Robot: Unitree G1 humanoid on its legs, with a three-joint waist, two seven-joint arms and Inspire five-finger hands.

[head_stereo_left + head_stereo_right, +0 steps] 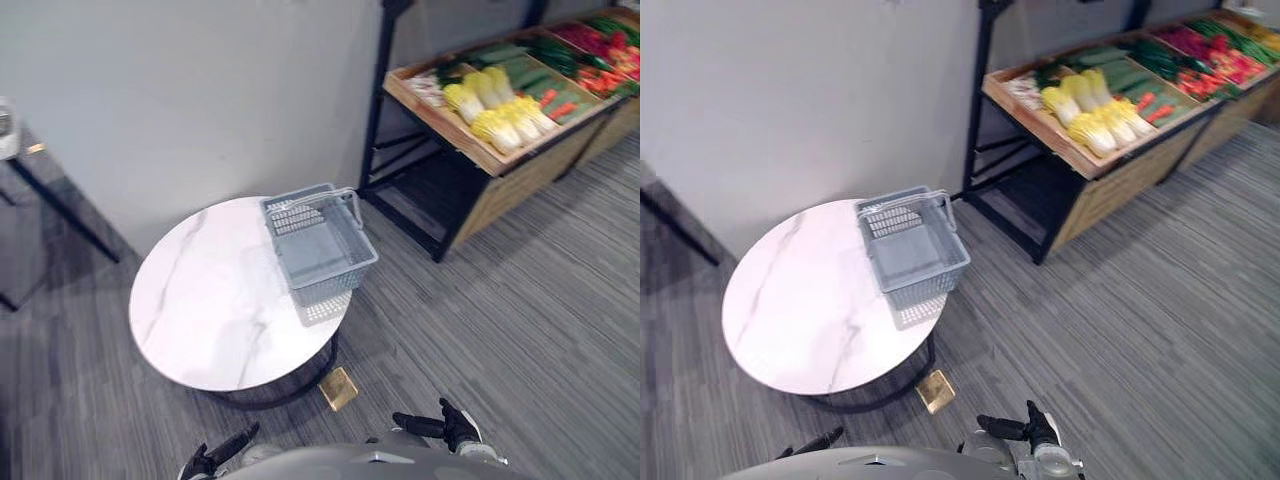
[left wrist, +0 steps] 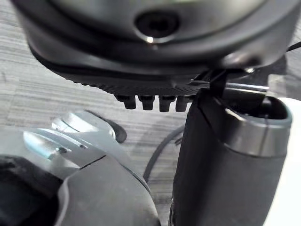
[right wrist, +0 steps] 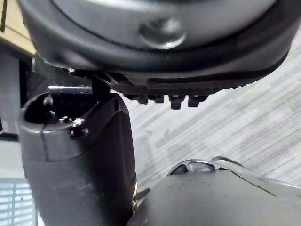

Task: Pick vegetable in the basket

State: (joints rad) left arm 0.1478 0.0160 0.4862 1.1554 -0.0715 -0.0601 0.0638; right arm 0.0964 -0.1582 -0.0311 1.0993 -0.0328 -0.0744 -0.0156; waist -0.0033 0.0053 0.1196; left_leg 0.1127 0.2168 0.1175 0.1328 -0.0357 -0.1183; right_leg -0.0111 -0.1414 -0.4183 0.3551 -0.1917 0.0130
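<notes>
Grey mesh basket sits empty at the right edge of the white marble tabletop. The vegetables lie well apart from it, on the wooden stand at far right. Our left robot hand and right robot hand hang low at the near edge, fingers relaxed, holding nothing. We judge the task unstarted: approaching, grasping, carrying and dropping are all left.
</notes>
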